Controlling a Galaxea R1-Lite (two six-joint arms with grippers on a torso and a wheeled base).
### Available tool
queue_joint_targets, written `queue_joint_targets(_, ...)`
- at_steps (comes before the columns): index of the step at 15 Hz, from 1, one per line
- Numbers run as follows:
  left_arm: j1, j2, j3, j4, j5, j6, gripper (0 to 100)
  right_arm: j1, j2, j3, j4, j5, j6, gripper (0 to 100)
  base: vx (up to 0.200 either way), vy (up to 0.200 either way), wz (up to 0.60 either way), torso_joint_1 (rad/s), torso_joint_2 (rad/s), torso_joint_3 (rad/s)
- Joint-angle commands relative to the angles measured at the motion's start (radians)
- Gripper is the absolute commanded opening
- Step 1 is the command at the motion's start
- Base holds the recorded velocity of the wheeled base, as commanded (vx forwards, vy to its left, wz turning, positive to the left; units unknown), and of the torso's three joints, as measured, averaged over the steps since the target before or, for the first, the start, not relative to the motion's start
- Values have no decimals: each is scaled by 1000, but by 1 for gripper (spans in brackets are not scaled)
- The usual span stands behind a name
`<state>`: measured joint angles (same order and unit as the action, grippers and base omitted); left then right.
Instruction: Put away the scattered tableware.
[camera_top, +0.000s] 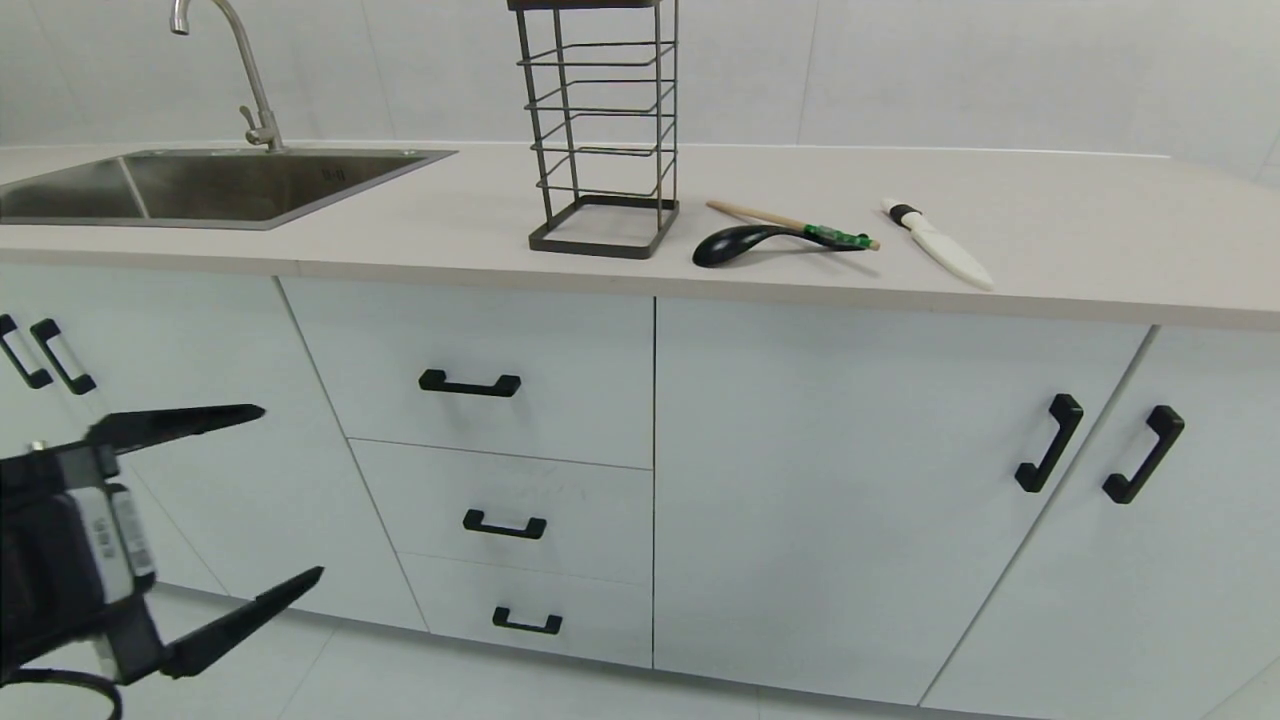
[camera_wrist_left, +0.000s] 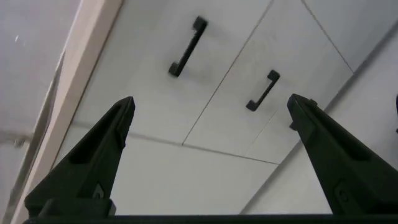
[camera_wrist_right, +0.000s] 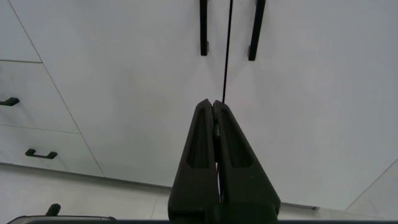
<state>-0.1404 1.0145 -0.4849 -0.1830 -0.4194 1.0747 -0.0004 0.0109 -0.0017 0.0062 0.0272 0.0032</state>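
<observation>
On the pale countertop (camera_top: 1050, 210) lie a black spoon (camera_top: 745, 243), behind it a wooden stick with a green band, and a white knife (camera_top: 940, 245) with a black collar to their right. A black wire rack (camera_top: 603, 125) stands left of them. My left gripper (camera_top: 290, 490) hangs low at the left, in front of the cabinet doors, open and empty; in the left wrist view its gripper (camera_wrist_left: 211, 109) frames two drawer handles. My right gripper (camera_wrist_right: 213, 106) is shut on nothing, facing a cabinet door.
A steel sink (camera_top: 200, 185) with a curved tap (camera_top: 235, 70) is set in the counter's left end. Below are three stacked drawers (camera_top: 500, 450) with black handles and cabinet doors with black handles (camera_top: 1050, 442). Pale floor tiles lie beneath.
</observation>
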Motion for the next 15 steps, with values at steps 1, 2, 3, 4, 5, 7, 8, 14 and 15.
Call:
queue_joint_targets(1, -160, 208, -23, -10, 33, 54, 100, 0, 0, 0, 0, 0, 0, 0, 0, 0, 0, 0, 0, 0)
queue_joint_targets(2, -180, 236, -26, -13, 56, 56, 100, 0, 1, 0, 0, 0, 0, 0, 0, 0, 0, 0, 0, 0)
queue_joint_targets(3, -182, 263, -35, -15, 77, 56, 100, 0, 1, 0, 0, 0, 0, 0, 0, 0, 0, 0, 0, 0)
queue_joint_targets(4, -179, 268, -37, -13, 80, 56, 100, 0, 1, 0, 0, 0, 0, 0, 0, 0, 0, 0, 0, 0)
queue_joint_targets(5, -169, 282, -38, -13, 83, 54, 100, 0, 1, 0, 0, 0, 0, 0, 0, 0, 0, 0, 0, 0)
queue_joint_targets(7, -169, 308, -38, -15, 109, 54, 100, 0, 1, 0, 0, 0, 0, 0, 0, 0, 0, 0, 0, 0)
queue_joint_targets(8, -171, 328, -40, -15, 114, 54, 100, 0, 1, 0, 0, 0, 0, 0, 0, 0, 0, 0, 0, 0)
queue_joint_targets(14, -173, 539, -98, -23, 116, 268, 100, 0, 1, 0, 0, 0, 0, 0, 0, 0, 0, 0, 0, 0)
queue_joint_targets(15, -173, 566, -100, -24, 117, 271, 100, 0, 1, 0, 0, 0, 0, 0, 0, 0, 0, 0, 0, 0)
